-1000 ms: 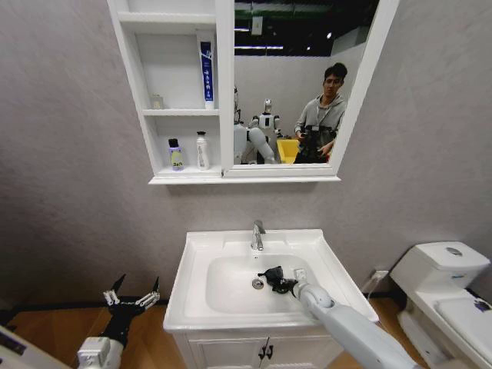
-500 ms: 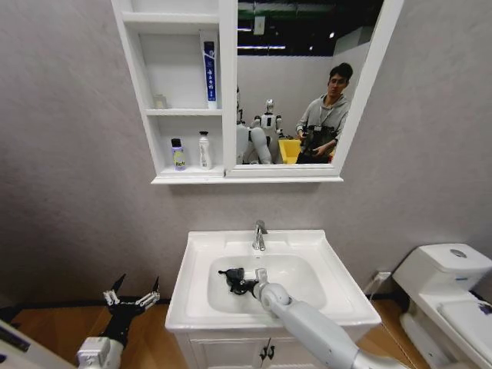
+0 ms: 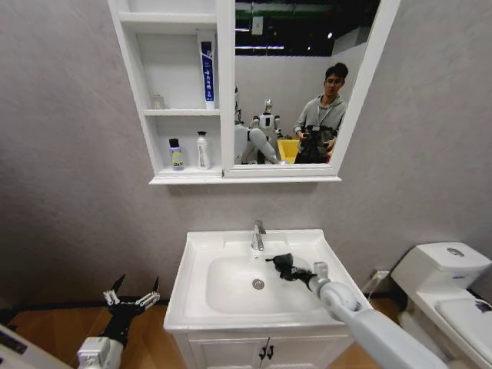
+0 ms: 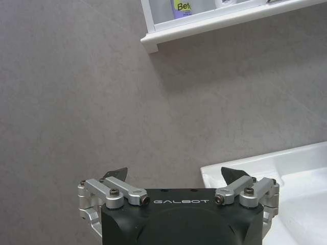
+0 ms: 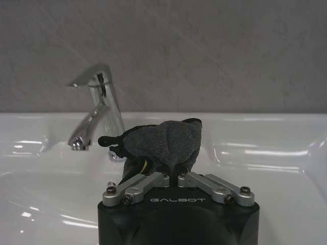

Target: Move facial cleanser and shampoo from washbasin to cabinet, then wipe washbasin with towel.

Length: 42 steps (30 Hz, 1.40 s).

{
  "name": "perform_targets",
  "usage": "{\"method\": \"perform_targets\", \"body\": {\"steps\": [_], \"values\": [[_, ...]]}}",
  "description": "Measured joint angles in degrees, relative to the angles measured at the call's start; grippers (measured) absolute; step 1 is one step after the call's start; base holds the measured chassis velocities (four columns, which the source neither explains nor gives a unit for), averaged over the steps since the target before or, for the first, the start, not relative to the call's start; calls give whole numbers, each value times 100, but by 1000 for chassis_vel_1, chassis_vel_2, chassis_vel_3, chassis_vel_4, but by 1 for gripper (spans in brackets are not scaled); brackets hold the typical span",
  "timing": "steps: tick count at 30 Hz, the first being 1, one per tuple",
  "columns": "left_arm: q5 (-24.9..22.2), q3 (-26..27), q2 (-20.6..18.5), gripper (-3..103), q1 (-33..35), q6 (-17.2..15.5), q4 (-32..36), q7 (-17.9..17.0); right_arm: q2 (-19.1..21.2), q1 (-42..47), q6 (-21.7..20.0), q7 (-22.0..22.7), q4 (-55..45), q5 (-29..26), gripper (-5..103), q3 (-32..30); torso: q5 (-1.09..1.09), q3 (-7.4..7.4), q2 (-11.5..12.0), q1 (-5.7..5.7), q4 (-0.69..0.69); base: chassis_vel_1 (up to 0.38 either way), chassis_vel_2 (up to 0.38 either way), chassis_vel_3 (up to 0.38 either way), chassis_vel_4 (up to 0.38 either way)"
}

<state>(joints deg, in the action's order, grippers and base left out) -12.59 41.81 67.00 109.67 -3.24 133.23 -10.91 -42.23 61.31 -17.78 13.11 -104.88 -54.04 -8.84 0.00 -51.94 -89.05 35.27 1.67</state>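
Right gripper (image 3: 293,272) is pinched tight on the towel (image 3: 281,264), the dark cloth bunched between its fingers and lifted up over the back right of the bowl, just beside the chrome tap (image 3: 257,234); from the wrist the towel (image 5: 162,142) bulges up right in front of the closed fingers with the tap (image 5: 98,104) a little beyond it. Half a second ago this same hand had the cloth over at the bowl's left side, and a second ago near the drain (image 3: 258,284), so it has swept across and back: the wiping is well under way. Around it the washbasin (image 3: 198,307) carries no bottles, and up on the cabinet (image 3: 144,98) 2 bottles (image 3: 177,154) stand on the lowest shelf and a tube (image 3: 206,69) on the shelf above, so I'd say the moving part is finished. Well off to the left and lower down, the left gripper (image 3: 132,298) hangs idle with its fingers spread wide, apart from the basin's edge (image 4: 240,168)
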Motion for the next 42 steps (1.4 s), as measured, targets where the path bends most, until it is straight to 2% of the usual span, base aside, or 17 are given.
{"method": "perform_targets", "body": {"steps": [5,8,12,21,32,33,35,38,39,41,42], "values": [[0,0,0,100,0,0,0,0,65,-43,94,31,-292,104,2,-98,1,0,0,0,-2,0,0,0,0],[0,0,0,100,0,0,0,0,89,-100,179,-42,-41,187,2,-184,0,0,0,0,-3,0,0,0,0],[0,0,0,100,0,0,0,0,-33,-188,597,-471,814,651,2,-413,3,0,1,0,0,0,0,0,0],[0,0,0,100,0,0,0,0,41,-270,872,-1162,2344,464,2,-485,0,-1,1,1,1,0,0,0,0],[0,0,0,100,0,0,0,0,-25,-557,1334,-1366,3147,467,2,-253,0,-1,1,1,-2,0,0,0,0],[0,0,0,100,0,0,0,0,-35,-594,1426,-1439,3258,458,-1,-227,0,-1,1,1,-2,0,0,0,0],[0,0,0,100,0,0,0,0,-43,-634,1572,-1602,3438,453,3,-190,0,-1,1,1,-2,0,0,0,0],[0,0,0,100,0,0,0,0,-97,-680,2070,-2127,3811,456,18,-155,0,-1,1,1,0,0,0,0,0],[0,0,0,100,0,0,0,0,-97,-680,2070,-2127,3811,456,18,-155,0,-1,1,1,0,0,0,0,0],[0,0,0,100,0,0,0,0,-138,-703,2286,-2332,3949,462,29,-148,0,-1,1,1,0,0,0,0,0],[0,0,0,100,0,0,0,0,-138,-703,2286,-2332,3949,462,29,-148,0,-1,1,1,0,0,0,0,0]]}}
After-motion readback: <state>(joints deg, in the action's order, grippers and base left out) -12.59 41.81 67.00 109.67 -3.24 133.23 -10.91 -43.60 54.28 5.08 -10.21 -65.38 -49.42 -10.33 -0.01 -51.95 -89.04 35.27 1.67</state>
